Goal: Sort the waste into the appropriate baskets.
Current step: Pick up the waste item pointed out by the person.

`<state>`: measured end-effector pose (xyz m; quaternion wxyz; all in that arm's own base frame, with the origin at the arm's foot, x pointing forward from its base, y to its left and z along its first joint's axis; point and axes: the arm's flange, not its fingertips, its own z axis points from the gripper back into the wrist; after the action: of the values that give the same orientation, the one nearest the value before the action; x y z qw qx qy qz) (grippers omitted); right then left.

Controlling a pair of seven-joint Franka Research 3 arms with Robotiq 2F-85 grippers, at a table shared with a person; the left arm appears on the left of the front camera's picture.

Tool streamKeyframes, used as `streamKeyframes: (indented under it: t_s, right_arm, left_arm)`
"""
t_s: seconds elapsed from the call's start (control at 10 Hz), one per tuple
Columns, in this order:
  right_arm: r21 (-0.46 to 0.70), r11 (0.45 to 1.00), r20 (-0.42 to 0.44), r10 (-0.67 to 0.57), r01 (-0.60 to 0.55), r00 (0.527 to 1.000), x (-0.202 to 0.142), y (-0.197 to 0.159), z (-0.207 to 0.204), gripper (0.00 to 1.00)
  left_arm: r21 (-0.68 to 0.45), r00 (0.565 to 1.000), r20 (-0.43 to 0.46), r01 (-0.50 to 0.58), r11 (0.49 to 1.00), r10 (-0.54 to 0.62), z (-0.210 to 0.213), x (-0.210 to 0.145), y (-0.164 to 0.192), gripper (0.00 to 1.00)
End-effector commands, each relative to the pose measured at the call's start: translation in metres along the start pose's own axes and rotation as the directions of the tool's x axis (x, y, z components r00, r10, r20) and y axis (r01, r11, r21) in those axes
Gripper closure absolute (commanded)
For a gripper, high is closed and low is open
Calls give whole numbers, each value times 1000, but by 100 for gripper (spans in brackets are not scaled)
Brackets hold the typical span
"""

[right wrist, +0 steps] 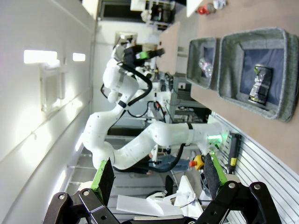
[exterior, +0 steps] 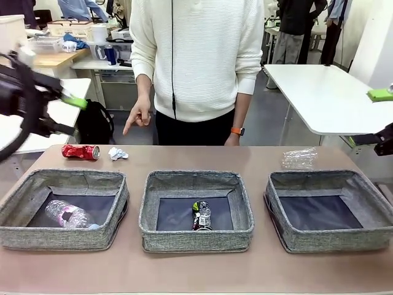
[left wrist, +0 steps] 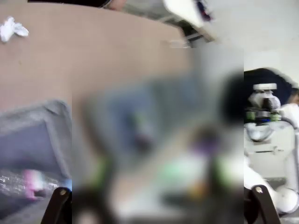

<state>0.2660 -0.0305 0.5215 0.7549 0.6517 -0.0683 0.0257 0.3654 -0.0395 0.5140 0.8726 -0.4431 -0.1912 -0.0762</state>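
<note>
Tan tabletop in a busy lab room, crossed by a row of three grey woven baskets. Inside the middle basket (exterior: 195, 179), against its near wall: a dark silver-black can (exterior: 201, 216), lying down, long axis near-to-far, printed side up. Left of the middle basket, in the left basket (exterior: 61, 236): a clear plastic bottle (exterior: 69, 215) on its side, long axis roughly left-to-right, pale label around it. Beyond and left of the middle basket, on bare table: a crushed red drink can (exterior: 80, 152), long axis left-to-right, silver end facing right, with a white paper wad (exterior: 117, 153) just beside. Beyond and right of the middle basket, behind the right basket (exterior: 331, 177): a crumpled clear plastic item (exterior: 299, 158). Above the wad, a person's hand (exterior: 139, 118), forefinger pointing down. High and left of the middle basket: left gripper (exterior: 75, 117), jaws wide apart, gripping nothing. Off to its right: right gripper (right wrist: 158, 177), green pads spread, nothing between.
</note>
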Motion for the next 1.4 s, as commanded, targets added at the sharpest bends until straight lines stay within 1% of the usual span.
streamKeyframes:
  t_s: [0.0, 0.1, 0.2, 0.3, 0.4, 0.5, 0.6, 0.8, 0.9, 1.0, 1.1, 1.2, 1.3]
  right_arm:
    - [-4, 1000, -7, -5, 5, 1000, 1, 4, 1, 0]
    - [-4, 1000, -7, -5, 5, 1000, 1, 4, 1, 0]
    - [-4, 1000, -7, -5, 5, 1000, 1, 4, 1, 0]
    - [-4, 1000, -7, -5, 5, 1000, 1, 4, 1, 0]
    - [-4, 1000, -7, -5, 5, 1000, 1, 4, 1, 0]
    - [-4, 1000, -7, -5, 5, 1000, 1, 4, 1, 0]
    - [-4, 1000, -7, -5, 5, 1000, 1, 4, 1, 0]
    - [-4, 1000, -7, -5, 5, 1000, 1, 4, 1, 0]
    - [-4, 1000, -7, -5, 5, 1000, 1, 4, 1, 0]
    - [-4, 1000, -7, -5, 5, 1000, 1, 4, 1, 0]
    - [-4, 1000, -7, -5, 5, 1000, 1, 4, 1, 0]
    - [-4, 1000, -7, -5, 5, 1000, 1, 4, 1, 0]
    - [-4, 1000, -7, -5, 5, 1000, 1, 4, 1, 0]
  left_arm:
    - [903, 889, 210, -17, 430, -406, -31, 12, 12, 0]
    - [946, 889, 174, -31, 323, -424, -35, 18, 14, 0]
    - [971, 895, 130, -28, 237, -426, -39, 22, 18, 0]
    - [979, 902, 102, -16, 204, -419, -41, 27, 21, 0]
    - [970, 916, 98, 0, 242, -390, -42, 29, 21, 0]
    - [898, 918, 211, -47, 438, -335, -42, 31, 13, 0]
    - [664, 895, 116, 253, 704, -431, -27, 31, 11, 0]
    - [664, 895, 116, 253, 704, -431, -27, 31, 11, 0]
    - [737, 883, 146, 204, 644, -446, -36, 30, 15, 0]
    - [744, 907, 13, 273, 610, -422, -39, 48, 19, 0]
    - [705, 935, -100, 308, 639, -339, -45, 73, 28, 0]
    - [684, 941, -165, 325, 653, -296, -54, 98, 37, 0]
    - [687, 960, -177, 279, 671, -217, -67, 125, 50, 0]
